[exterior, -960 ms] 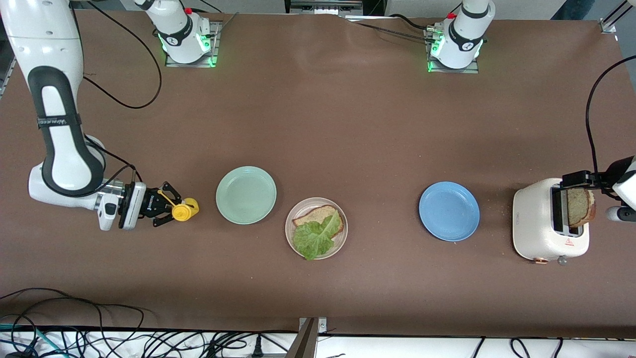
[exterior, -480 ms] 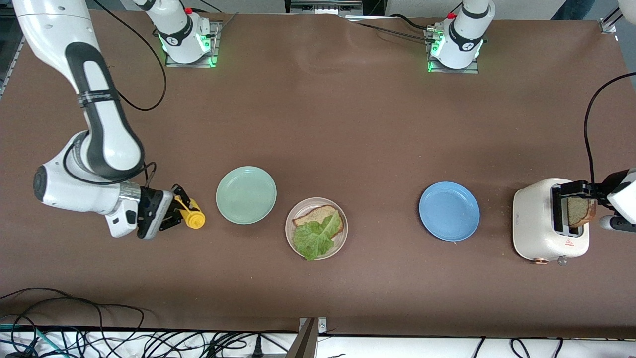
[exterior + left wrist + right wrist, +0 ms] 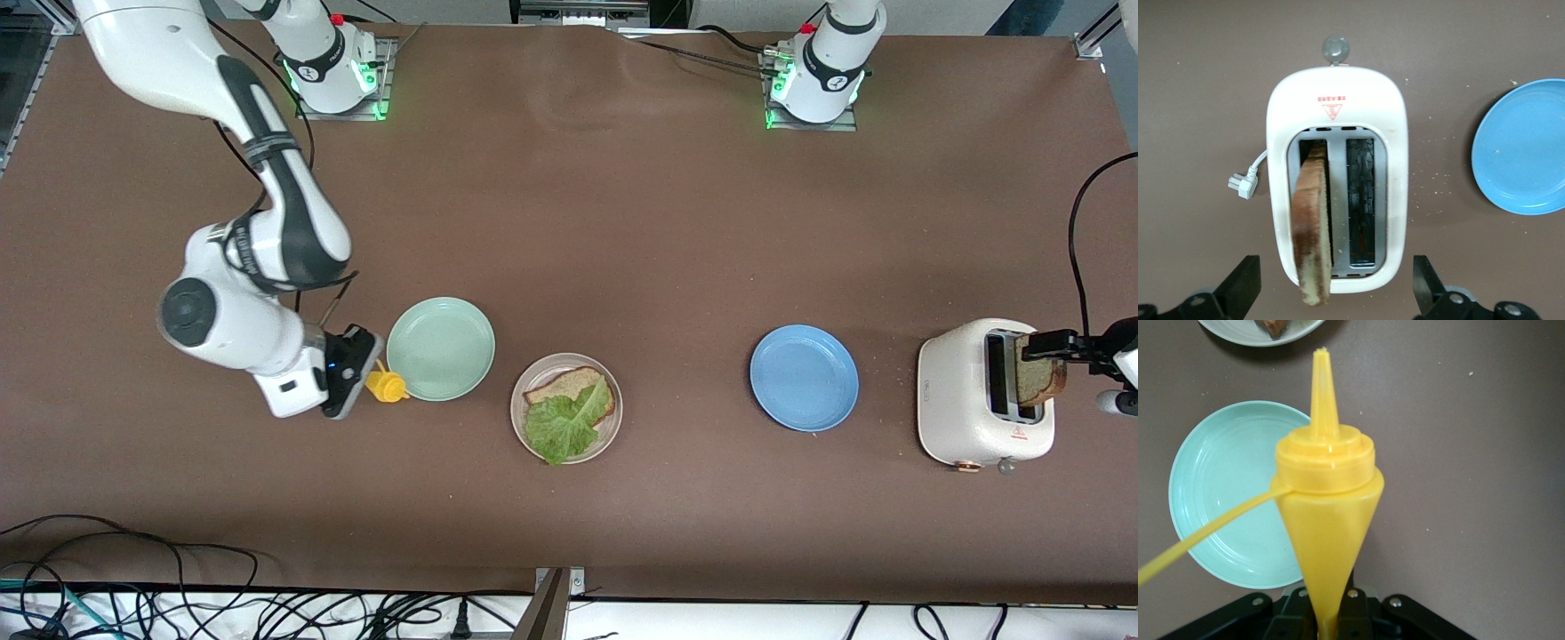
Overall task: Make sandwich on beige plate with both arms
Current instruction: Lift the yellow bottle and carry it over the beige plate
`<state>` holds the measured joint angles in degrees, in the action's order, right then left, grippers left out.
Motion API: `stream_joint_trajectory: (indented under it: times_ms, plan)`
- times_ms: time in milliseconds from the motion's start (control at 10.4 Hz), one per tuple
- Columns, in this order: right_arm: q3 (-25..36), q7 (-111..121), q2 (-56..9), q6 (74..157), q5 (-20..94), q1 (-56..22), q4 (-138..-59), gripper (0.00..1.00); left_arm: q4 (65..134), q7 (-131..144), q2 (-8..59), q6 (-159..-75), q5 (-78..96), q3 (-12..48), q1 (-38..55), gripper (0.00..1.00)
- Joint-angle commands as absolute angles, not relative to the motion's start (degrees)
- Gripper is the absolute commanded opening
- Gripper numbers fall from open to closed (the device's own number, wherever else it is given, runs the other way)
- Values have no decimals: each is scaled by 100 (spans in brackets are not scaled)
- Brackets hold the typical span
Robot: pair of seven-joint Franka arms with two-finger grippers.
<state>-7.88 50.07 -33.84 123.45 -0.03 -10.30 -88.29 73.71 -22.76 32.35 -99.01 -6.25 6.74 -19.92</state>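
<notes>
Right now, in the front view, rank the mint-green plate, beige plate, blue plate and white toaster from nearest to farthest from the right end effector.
1. Round mint-green plate, beside the right end effector.
2. Round beige plate, mid-table.
3. Round blue plate, toward the left arm's end.
4. White toaster, at that end.

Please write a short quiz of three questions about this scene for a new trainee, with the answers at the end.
1. True or false: the beige plate already holds a bread slice with a lettuce leaf on it.
2. What does the right gripper hold? A) a fork B) a yellow squeeze bottle C) a blue plate
3. Fill in: the second bread slice stands in a slot of the white ____, and the left gripper is open above it.

Key: 1 true; 2 B; 3 toaster.
</notes>
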Motion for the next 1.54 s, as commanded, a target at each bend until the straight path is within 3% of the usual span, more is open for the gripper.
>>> stream_joint_trajectory:
  times_ms: [0, 384, 672, 864, 1152, 1248, 1440]
  plan:
    - [-879, 4213, -3419, 12287, -876, -1325, -8614, 0, 7312, -2364, 3296, -9932, -817, 738, -2030, 100]
    - [-861, 3981, -3831, 12243, -2518, -1985, -8043, 0, 7313, -2364, 3489, -9940, -809, 738, -2092, 95]
    - [-809, 3973, -4104, 12243, -3706, -2450, -7639, 0, 7313, -2364, 3533, -9932, -800, 738, -2100, 67]
    - [-677, 3973, -4306, 12243, -4469, -2829, -7419, 0, 7313, -2356, 3533, -9932, -809, 738, -2092, 37]
    - [-659, 3981, -4534, 11746, -6058, -3268, -7183, 0, 7313, -2347, 3533, -9932, -817, 729, -2092, 10]
    - [-685, 3973, -4648, 11229, -6430, -3348, -6911, 0, 7313, -2347, 3533, -9932, -826, 721, -2083, 3]
    - [-694, 3955, -4711, 10890, -6705, -3541, -6777, 0, 7313, -2347, 3533, -9932, -1018, 729, -2092, 0]
